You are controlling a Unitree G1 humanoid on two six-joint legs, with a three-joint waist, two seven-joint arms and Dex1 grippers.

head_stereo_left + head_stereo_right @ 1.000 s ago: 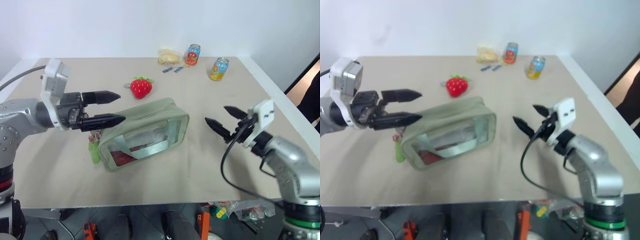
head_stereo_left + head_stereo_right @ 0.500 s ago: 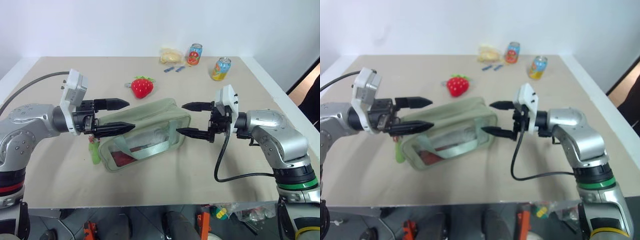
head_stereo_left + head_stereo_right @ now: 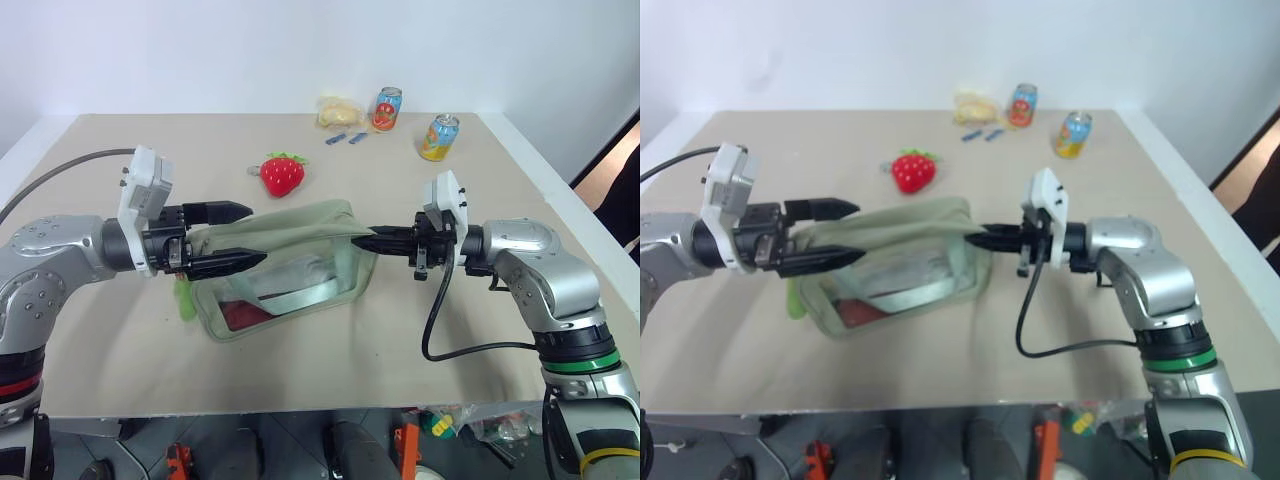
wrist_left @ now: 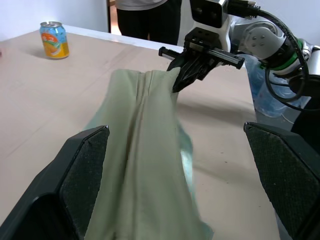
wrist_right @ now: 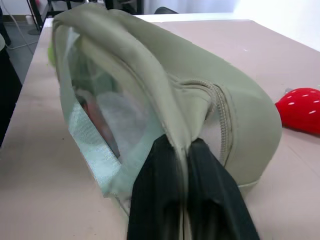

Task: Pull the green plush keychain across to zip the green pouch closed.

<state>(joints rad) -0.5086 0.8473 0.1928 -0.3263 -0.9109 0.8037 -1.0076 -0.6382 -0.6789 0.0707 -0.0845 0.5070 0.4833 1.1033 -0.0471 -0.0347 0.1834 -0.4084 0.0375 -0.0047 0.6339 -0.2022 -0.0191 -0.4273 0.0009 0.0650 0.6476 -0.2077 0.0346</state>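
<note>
Sage-green boxy fabric pouch [image 3: 285, 265] lies on the beige desk [image 3: 330, 350], long axis running left-right between grippers. Right gripper [image 3: 372, 240] clamps its right end fabric; left gripper [image 3: 240, 235] spread wide around its left end.

On the desk [image 3: 120, 370] there was one green pouch [image 3: 300, 225], with one green plush keychain [image 3: 186, 300] just beside it. Beyond the pouch lay one red strawberry plush [image 3: 283, 174]. Farther back stood two drink cans [image 3: 387, 109] [image 3: 438, 137], near two small blue packets [image 3: 345, 140] and one pale yellow lump [image 3: 338, 112].
</note>
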